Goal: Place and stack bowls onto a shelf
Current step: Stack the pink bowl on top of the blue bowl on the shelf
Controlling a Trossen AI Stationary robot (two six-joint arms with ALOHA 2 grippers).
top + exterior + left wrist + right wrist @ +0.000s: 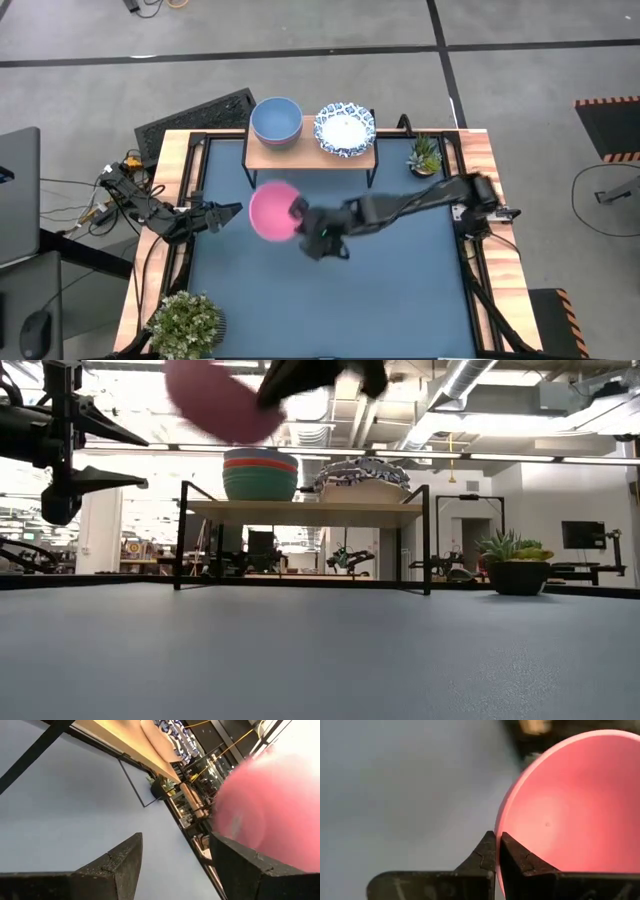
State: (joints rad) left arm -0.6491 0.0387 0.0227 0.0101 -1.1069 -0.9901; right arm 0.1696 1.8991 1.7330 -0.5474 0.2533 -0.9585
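Blue matting covers the wood-edged counter [330, 300], where the right arm reaches across from its side and holds a pink bowl [273, 211] in the air in front of the shelf [310, 152]. Its right pincer [298, 211] is clamped on the bowl's rim, one finger inside and one outside, as the right wrist view shows [496, 851]. From counter level the pink bowl [222, 400] hangs tilted above the shelf's top and to one side of it, touching nothing below. On the wooden shelf [310, 512] stands a stack of bowls [260, 473], light blue uppermost with red and green beneath, and just beside it a white bowl with a blue-patterned rim [345, 129]. The left pincer [226, 213] waits near the counter's left edge, its fingers spread apart and holding nothing, close beside the pink bowl but not touching it. Two potted plants sit on the counter, one [424, 155] beside the shelf's right end, the other [186, 322] at the near left corner.
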